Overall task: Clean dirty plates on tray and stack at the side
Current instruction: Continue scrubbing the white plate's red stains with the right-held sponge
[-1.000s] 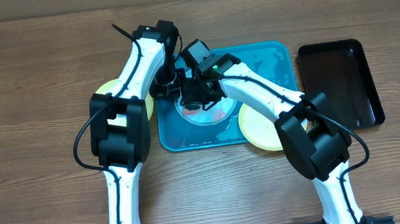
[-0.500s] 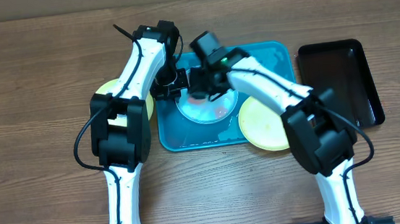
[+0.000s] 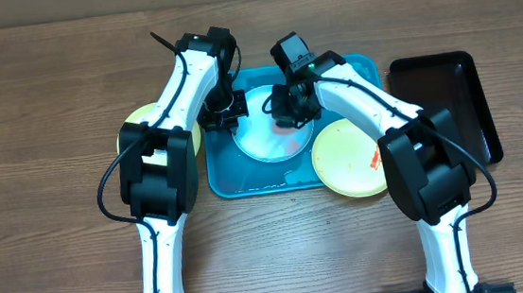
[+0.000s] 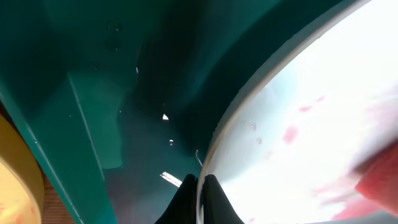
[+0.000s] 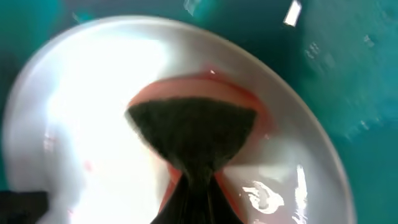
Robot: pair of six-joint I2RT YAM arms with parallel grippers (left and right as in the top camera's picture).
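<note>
So your left gripper (image 4: 200, 191) is pinched right on the rim of the light blue plate (image 3: 268, 134). In the left wrist view the two fingers sit one on either side of the edge with basically no gap. That plate lies flat in the teal tray (image 3: 355, 72), left of the tray's middle, with red smears across its surface.

Your right gripper (image 5: 194, 186) is clamped on a sponge (image 5: 193, 127). It has a dark green scrub face and a pinkish-red body, and the fingers squeeze it into a narrow waist. The sponge is pressed down on the blue plate, just right of the middle of it in the overhead view, with pink-red around it on the plate.

One yellow plate (image 3: 346, 158) sits at the tray's near right corner. Its edge hangs out past the tray rim and there's a red mark near its right side. The other yellow plate (image 3: 138, 121) is on the table (image 3: 48, 203) just left of the tray, mostly hidden under your left arm. You can catch its edge in the left wrist view too, and I can't tell how dirty it is.

The black tray (image 3: 443, 107) is off to the right, apart from the teal one.
</note>
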